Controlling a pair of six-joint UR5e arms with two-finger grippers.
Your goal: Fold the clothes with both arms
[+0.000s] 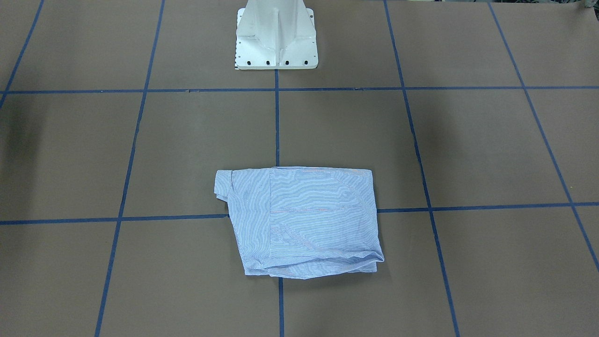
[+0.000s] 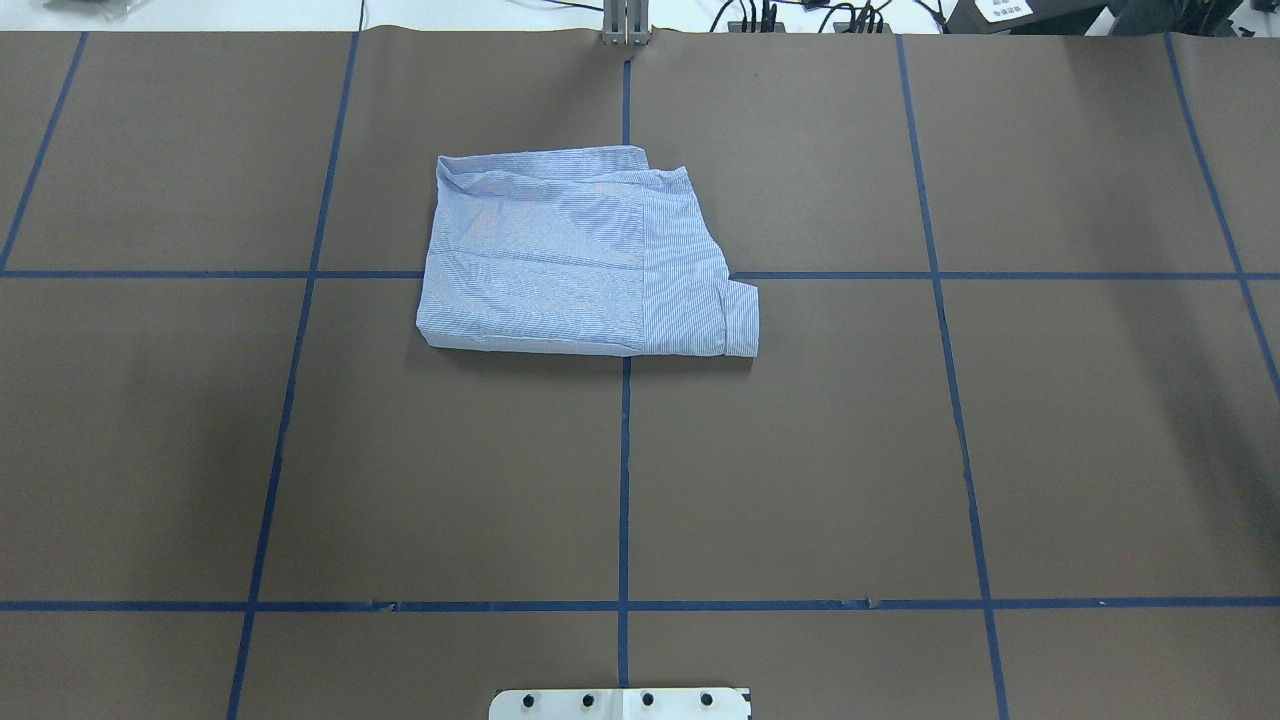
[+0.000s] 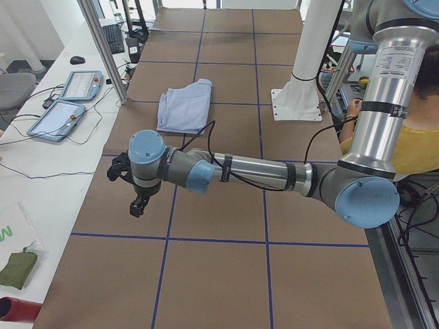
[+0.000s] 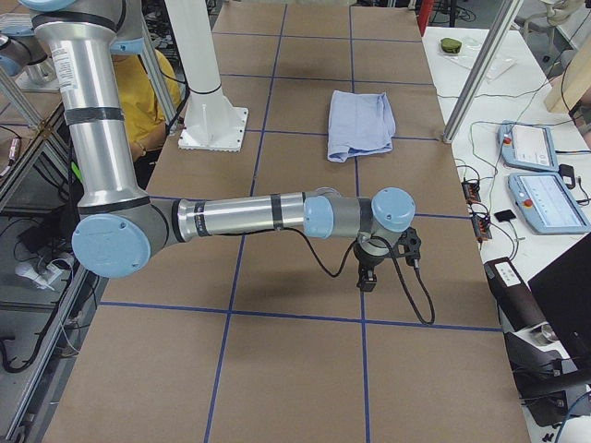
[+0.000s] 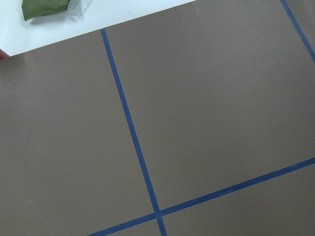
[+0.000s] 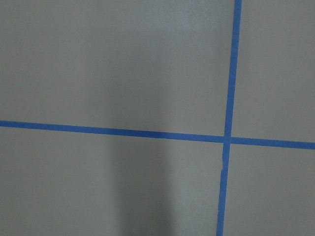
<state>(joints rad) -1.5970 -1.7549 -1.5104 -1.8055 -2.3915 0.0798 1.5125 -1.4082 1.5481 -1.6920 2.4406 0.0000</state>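
At centre of the front-facing view, slightly low: one shirt (image 1: 304,220), light blue with fine white stripes, folded into a rough rectangle. It lies flat on the brown table (image 1: 468,150), over a crossing of blue tape lines (image 1: 277,121). A cuffed flap juts at its upper left; its lower edge is rumpled. Count: one shirt, two arms, two grippers. Left arm (image 3: 260,171) reaches across the left side view, its left gripper (image 3: 137,204) above bare table at lower left, well apart from the shirt, touching nothing. Right arm (image 4: 240,217) and right gripper (image 4: 367,277) are posed alike in the right side view. Jaw opening: wide open for both.
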